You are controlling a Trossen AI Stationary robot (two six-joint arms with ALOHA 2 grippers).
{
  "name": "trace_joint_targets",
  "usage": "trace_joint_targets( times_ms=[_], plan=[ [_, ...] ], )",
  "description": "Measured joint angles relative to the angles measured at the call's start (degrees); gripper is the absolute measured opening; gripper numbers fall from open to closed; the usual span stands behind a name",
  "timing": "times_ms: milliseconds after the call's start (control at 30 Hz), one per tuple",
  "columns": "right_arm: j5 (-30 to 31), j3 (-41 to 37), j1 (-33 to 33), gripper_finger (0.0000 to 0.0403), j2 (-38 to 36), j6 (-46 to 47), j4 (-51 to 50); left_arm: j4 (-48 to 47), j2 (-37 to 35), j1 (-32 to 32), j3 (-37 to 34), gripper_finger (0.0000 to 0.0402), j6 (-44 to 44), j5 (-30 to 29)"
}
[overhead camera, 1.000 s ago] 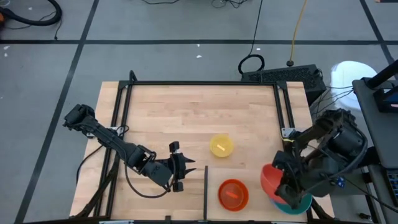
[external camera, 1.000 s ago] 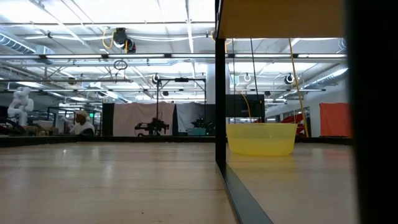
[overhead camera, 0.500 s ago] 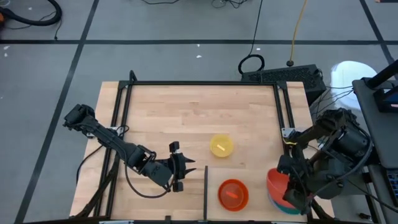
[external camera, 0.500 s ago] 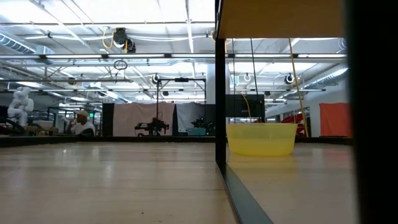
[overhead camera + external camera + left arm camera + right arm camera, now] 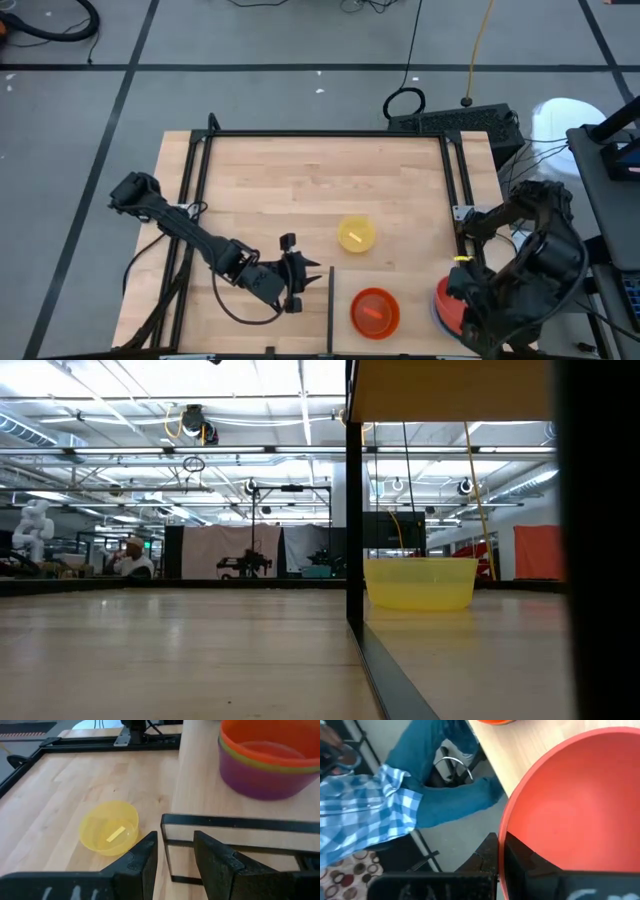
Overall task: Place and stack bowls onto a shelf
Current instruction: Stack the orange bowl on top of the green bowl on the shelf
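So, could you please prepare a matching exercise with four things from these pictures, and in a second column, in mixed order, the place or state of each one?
Things:
1. yellow bowl
2. orange bowl
3. red bowl
4. left end effector

Places or states:
A. nested on top of a green and a purple bowl
B. alone on the bare tabletop
C. beside the thin dark divider, holding nothing
D. at the table's right edge, at the right end effector

Right pairs: 1-B, 2-A, 3-D, 4-C
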Motion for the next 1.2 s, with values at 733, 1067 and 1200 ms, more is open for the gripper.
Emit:
trace_joint_targets(
  times_ms=[733,1067,1200],
  plan=[
    [1.0,-4.8,0.2,0.0061,-0.1,3.4,0.0,1.9,0.0,0.0,0.0,0.0131,1.0,0.5],
    [3.5,-4.8,1.6,0.0029,-0.1,1.5,0.0,1.9,0.0,0.0,0.0,0.0131,0.9,0.5],
    [4.6,-4.8,2.6,0.0005,-0.1,3.6,-0.1,1.9,0.0,0.0,0.0,0.0131,0.9,0.5]
  ],
)
